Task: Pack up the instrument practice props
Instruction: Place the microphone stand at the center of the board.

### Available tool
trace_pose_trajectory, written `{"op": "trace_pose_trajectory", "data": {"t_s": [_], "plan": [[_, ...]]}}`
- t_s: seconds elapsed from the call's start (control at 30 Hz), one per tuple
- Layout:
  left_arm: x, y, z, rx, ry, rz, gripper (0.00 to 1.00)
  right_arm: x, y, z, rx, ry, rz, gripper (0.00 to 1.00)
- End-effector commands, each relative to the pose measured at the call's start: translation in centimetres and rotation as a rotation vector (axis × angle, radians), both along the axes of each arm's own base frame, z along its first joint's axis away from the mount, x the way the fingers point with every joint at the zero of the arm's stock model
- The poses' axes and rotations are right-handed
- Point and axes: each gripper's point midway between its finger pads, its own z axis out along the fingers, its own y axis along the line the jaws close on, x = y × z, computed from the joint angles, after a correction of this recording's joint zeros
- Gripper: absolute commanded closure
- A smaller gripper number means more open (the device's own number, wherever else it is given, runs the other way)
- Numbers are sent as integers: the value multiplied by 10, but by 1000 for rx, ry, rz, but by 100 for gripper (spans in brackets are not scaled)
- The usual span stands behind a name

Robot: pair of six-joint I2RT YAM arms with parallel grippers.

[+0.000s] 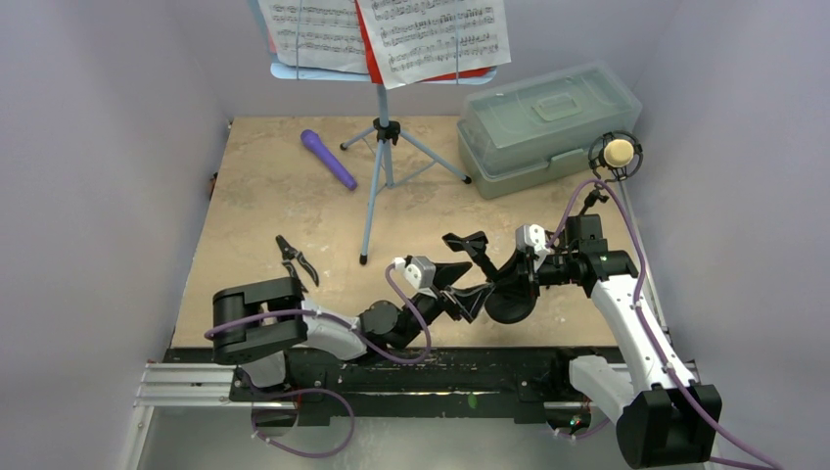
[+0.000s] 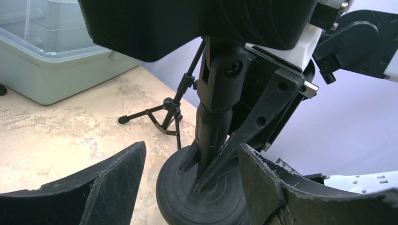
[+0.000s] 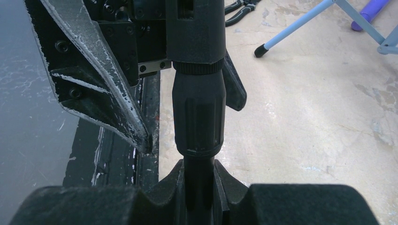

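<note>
The black round-base mic holder (image 1: 511, 304) is held in the air near the table's front edge; its clip (image 1: 468, 242) points left. My right gripper (image 1: 519, 276) is shut on its stem (image 3: 198, 112), the jaws clamped just below the knurled collar (image 3: 199, 187). My left gripper (image 1: 470, 289) is open, one finger on each side of the upper stem, not touching it (image 2: 192, 154). The tan microphone (image 1: 618, 154) sits in the tripod ring holder (image 2: 164, 112) at the right. The purple microphone (image 1: 328, 159) lies at the back left. The pale-blue music rack (image 1: 382, 176) holds sheet-music pages (image 1: 431, 34).
The translucent grey-green lidded box (image 1: 548, 122) stands closed at the back right, also in the left wrist view (image 2: 56, 65). A small black plier-like tool (image 1: 294, 259) lies front left. A rack leg (image 3: 300, 23) reaches toward the middle. Walls close in on three sides.
</note>
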Motion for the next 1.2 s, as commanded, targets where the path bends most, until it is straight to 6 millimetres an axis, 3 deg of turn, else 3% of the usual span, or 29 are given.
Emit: {"op": "trace_pose_trajectory", "data": {"t_s": [0.0, 0.4, 0.63, 0.73, 0.83, 0.87, 1.03, 1.17], "plan": [[5, 5, 56, -226, -29, 14, 30, 0, 6, 23, 65, -67, 38, 100], [12, -7, 58, -235, -38, 12, 41, 0, 6, 24, 65, -69, 38, 100], [14, -9, 60, -238, -51, 3, 53, -1, 6, 24, 67, -71, 39, 100], [14, -10, 62, -240, -60, -4, 64, -1, 6, 24, 67, -70, 39, 100], [13, -11, 65, -238, -75, -20, 99, 0, 6, 24, 65, -69, 38, 100], [14, -11, 64, -232, -76, -22, 100, 0, 6, 23, 64, -68, 38, 98], [19, 2, 66, -202, -84, 14, 100, -1, 5, 23, 62, -72, 36, 48], [26, 17, 64, -142, -81, 59, 100, -3, 6, 23, 61, -82, 42, 24]]}}
